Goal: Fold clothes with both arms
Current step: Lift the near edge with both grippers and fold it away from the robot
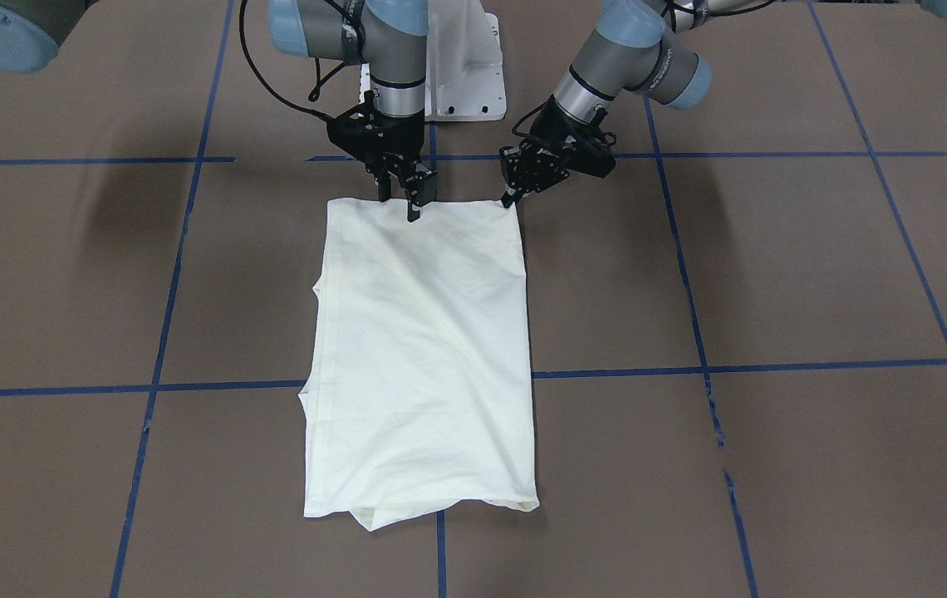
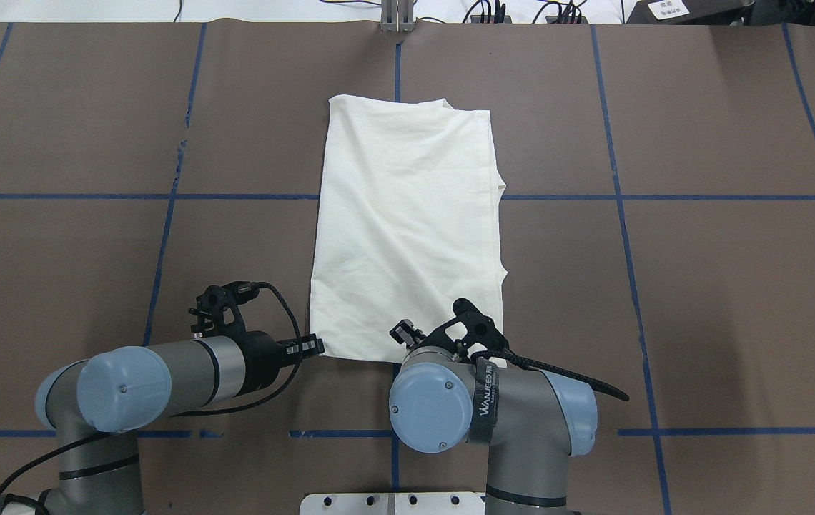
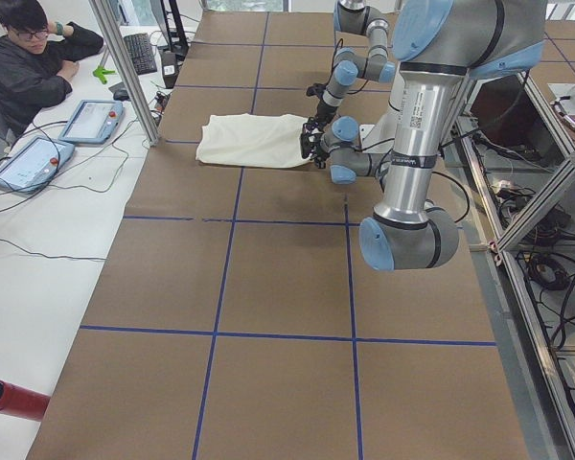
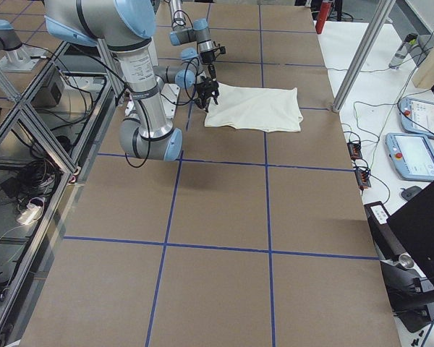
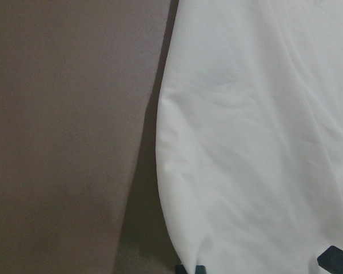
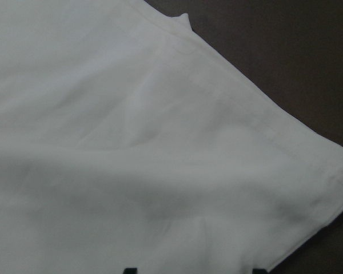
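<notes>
The cream shirt [image 1: 424, 349] lies flat on the brown table as a long folded rectangle, plain side up, with no print showing. In the overhead view the shirt [image 2: 407, 229] runs away from the robot. My left gripper [image 1: 511, 198] sits low at the shirt's near corner [image 2: 314, 347]. Its wrist view shows cloth [image 5: 257, 142] between pinched fingertips [image 5: 334, 260], so it is closed on the shirt. My right gripper [image 1: 400, 203] stands over the same near edge, further along [image 2: 407, 336]. It is open, its tips wide apart over the hemmed cloth [image 6: 131, 142].
The white pedestal base [image 1: 465, 75] stands just behind the grippers. Blue tape lines [image 2: 164, 214] grid the table. A seated person [image 3: 29, 67] and tablets [image 3: 86, 120] are at a side desk beyond a metal post [image 3: 125, 67]. A red cylinder [image 3: 14, 398] lies there.
</notes>
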You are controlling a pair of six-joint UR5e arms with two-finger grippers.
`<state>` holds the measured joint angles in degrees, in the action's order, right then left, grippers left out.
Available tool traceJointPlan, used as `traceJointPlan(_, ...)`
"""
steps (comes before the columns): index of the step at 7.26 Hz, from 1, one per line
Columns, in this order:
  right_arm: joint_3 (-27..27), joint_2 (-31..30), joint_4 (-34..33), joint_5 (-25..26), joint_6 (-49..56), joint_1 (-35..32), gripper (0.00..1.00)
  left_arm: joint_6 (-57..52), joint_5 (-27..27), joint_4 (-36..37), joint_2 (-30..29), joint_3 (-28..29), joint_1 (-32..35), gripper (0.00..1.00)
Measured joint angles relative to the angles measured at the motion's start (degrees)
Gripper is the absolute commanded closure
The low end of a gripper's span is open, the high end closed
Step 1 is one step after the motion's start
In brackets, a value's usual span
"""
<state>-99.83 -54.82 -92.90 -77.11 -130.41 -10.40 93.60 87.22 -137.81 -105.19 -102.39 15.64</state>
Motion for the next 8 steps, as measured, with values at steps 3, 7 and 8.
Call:
traceJointPlan(3, 1.0, 0.5, 0.1, 0.6, -0.2, -0.1, 0.99, -0.1, 0.0, 0.0, 0.0, 0.0, 0.0, 1.00)
traceJointPlan(7, 1.0, 1.1, 0.0, 0.6, -0.3, -0.5, 1.00, -0.1, 0.0, 0.0, -0.1, 0.0, 0.0, 1.00)
traceJointPlan(8, 0.8, 1.0, 0.0, 0.6, -0.2, -0.9, 1.00, -0.1, 0.1, 0.0, -0.1, -0.2, 0.0, 1.00)
